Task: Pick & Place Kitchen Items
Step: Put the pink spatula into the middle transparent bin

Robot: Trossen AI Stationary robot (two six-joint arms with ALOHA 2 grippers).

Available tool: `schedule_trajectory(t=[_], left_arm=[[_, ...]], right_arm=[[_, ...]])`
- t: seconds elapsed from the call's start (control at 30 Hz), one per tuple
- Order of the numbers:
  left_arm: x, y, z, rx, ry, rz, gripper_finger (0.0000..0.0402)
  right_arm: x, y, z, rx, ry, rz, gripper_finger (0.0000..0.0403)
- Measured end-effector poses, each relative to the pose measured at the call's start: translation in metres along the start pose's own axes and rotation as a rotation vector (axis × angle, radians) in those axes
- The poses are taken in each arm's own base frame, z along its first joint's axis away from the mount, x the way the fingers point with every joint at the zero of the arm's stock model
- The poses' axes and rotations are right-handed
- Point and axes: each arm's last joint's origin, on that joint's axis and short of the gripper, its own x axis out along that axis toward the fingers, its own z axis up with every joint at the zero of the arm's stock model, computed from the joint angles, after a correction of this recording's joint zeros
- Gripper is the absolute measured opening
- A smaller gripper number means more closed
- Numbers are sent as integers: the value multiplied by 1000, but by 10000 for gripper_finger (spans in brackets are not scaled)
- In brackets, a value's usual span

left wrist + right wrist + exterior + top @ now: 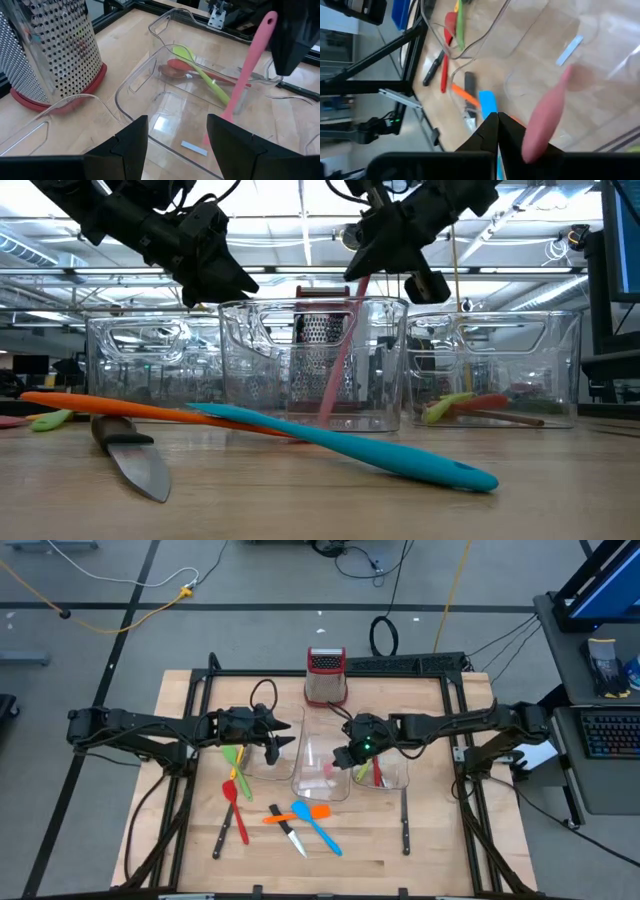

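Three clear bins stand side by side. A pink spatula (247, 65) stands slanted in the middle bin (320, 780), its lower end on the bin floor (220, 122). It also shows in the low view (340, 350). My right gripper (345, 755) is shut above that bin, just beside the spatula's top end (270, 20). My left gripper (177, 145) is open and empty, hovering at the middle bin's left side (285, 745). Green, red and brown spoons (200, 75) lie in the right bin (385, 775). My right gripper's shut fingers (495, 130) have nothing between them. The pink spatula's upper end (545, 125) passes right beside them. I cannot tell whether they touch it.
The steel grater (325, 675) stands behind the bins. Orange (290, 816) and blue (318, 828) spatulas, a red spatula (233, 808), green and yellow utensils (235, 765) and black-handled knives (292, 836) (405, 830) lie on the table's near part.
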Motion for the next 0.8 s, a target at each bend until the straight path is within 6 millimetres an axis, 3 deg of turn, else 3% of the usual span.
schedule_trajectory(t=[0.27,0.67,0.8], left_arm=[[0,0,0,1,0,0,207],[0,0,0,0,1,-1,207],[0,0,0,-6,1,0,207]], right_arm=[[-1,2,1,-179,-85,-36,0],[2,10,-14,-341,-102,-42,0],[-2,15,-13,-487,-123,-7,0]])
